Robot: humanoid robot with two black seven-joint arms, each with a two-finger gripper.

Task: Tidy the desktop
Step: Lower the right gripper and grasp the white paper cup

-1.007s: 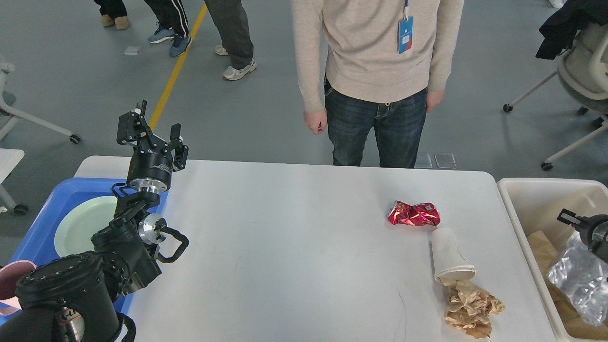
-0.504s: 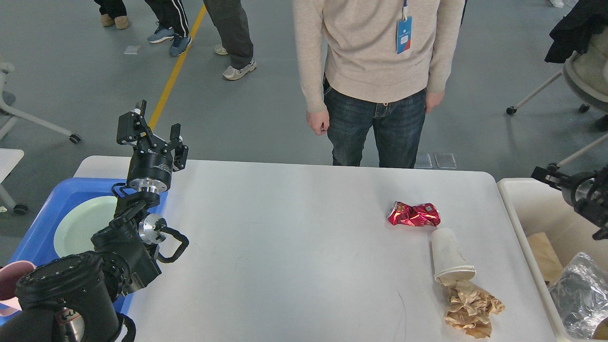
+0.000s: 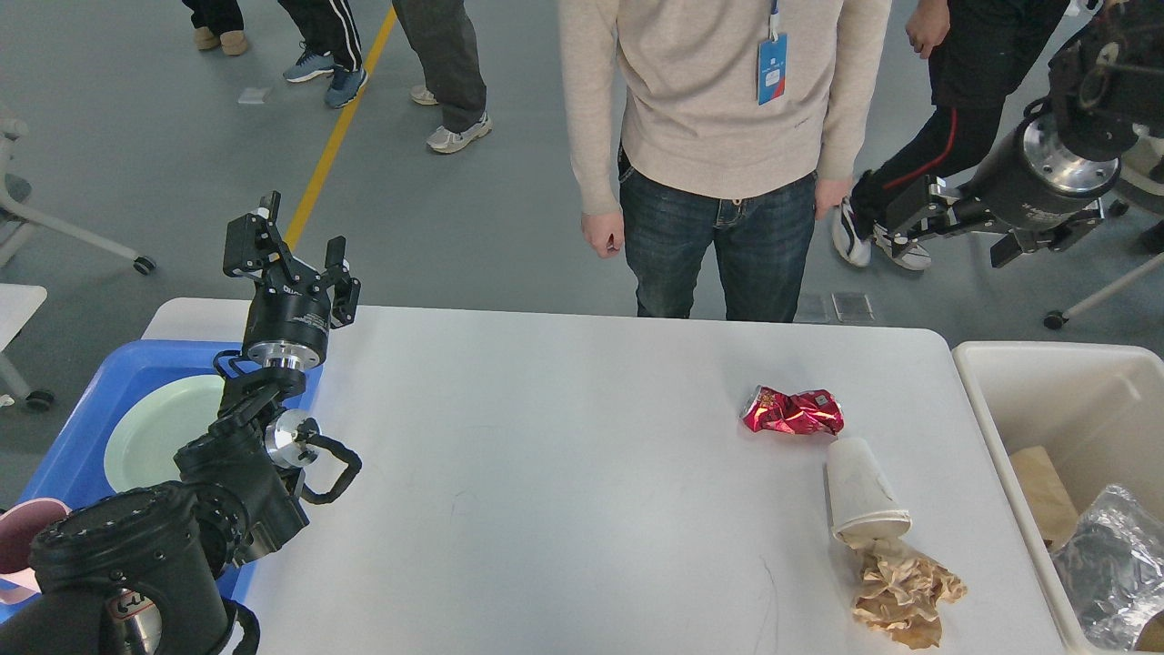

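The large white rectangular desktop (image 3: 564,473) with rounded corners spreads wide below both grippers, between a blue plastic tray (image 3: 73,446) at its left edge and a white plastic bin (image 3: 1028,437) at its right edge. The left gripper (image 3: 296,250) stands upright above the far-left corner region of the desktop, its two black fingers pointing up and spread apart with nothing between them; just below and to its left, inside the tray, lies a pale green round plate (image 3: 150,437), and a pink cup (image 3: 23,546) shows at the tray's lower edge, partly hidden by the arm. The right gripper (image 3: 914,223) hangs high beyond the far-right corner of the desktop, above the grey floor, its fingers pointing left and parted, empty. Well below it, on the right part of the desktop, a crushed red metal can (image 3: 793,411) lies on its side; just nearer, a white paper cup (image 3: 862,487) lies tipped over with its mouth toward the near edge, touching a crumpled brown paper wad (image 3: 900,589). In the bin, below and right of the right gripper, sit a brown paper piece (image 3: 1041,491) and a crinkled silvery plastic bag (image 3: 1114,555). A person in a beige sweater and jeans (image 3: 718,136) stands behind the far edge of the desktop, left of the right gripper.
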